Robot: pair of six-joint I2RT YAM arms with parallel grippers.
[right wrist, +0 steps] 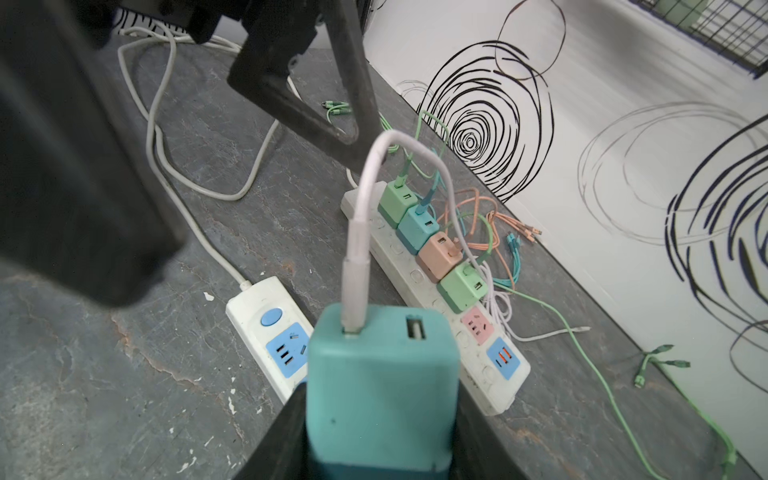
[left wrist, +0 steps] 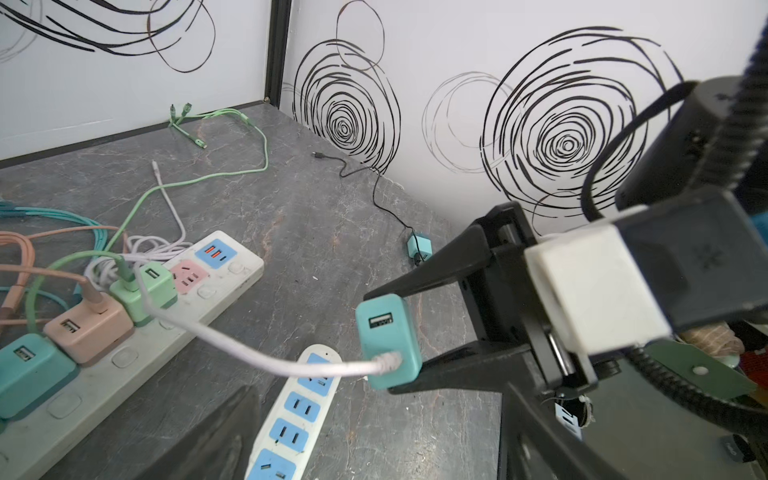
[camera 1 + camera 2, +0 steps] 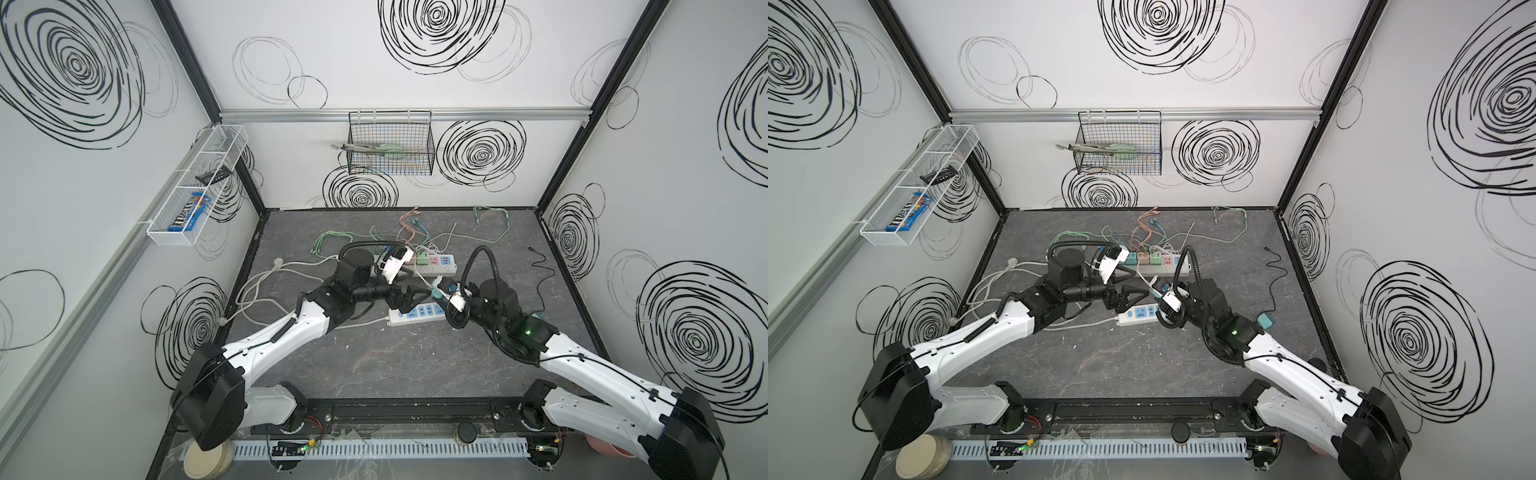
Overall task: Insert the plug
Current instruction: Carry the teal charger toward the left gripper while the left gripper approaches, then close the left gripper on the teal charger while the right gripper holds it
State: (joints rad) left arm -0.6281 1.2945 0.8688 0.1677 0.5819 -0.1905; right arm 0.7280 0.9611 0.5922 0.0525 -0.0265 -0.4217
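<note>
The grey marbled tabletop (image 3: 374, 365) carries a long power strip (image 3: 440, 271). A short power strip (image 3: 417, 313) lies near it, with loose cables (image 3: 411, 232) around it.

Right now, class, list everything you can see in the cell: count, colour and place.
Held charger: one, teal, in right hand.
Cable: one, pale, plugged into it.
Long strip: one, white, mid-table.
Plugged chargers: four, green, teal, peach, green, on it.
Short strip: one, white and blue, nearer the arms.
Loose charger: one, teal, table's right side.
Basket: one, black, back wall.
Left hand: one, black, open, empty.
Right hand: one, black, shut on held charger.
</note>
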